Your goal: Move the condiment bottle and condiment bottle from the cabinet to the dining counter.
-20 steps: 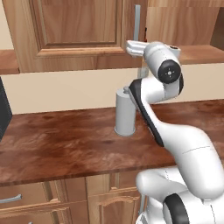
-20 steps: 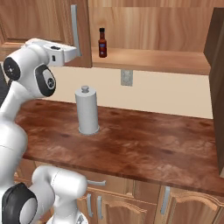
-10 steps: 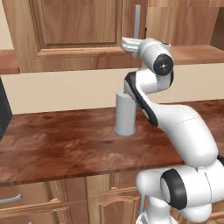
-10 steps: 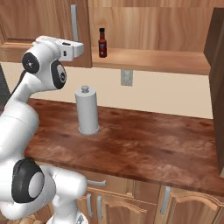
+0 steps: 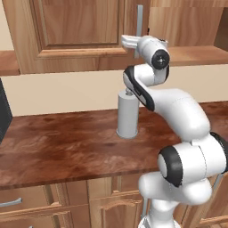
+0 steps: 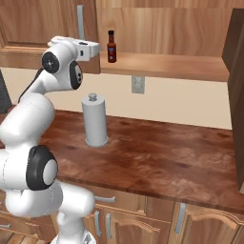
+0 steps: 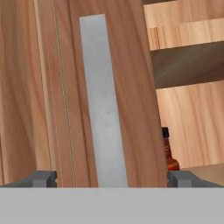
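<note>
One condiment bottle [image 6: 111,46] stands on the cabinet [image 6: 162,66] shelf.
My jaws [image 7: 111,178] are spread wide, empty, facing the silver door handle [image 7: 103,105].

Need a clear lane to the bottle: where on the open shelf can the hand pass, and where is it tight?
The cabinet shelf is bare from the condiment bottle rightward to the swung-out door. Left of the bottle it is tight: the shut door and its silver handle stand directly ahead of the open gripper. Below, worktop right of the grey cylinder is free.
</note>
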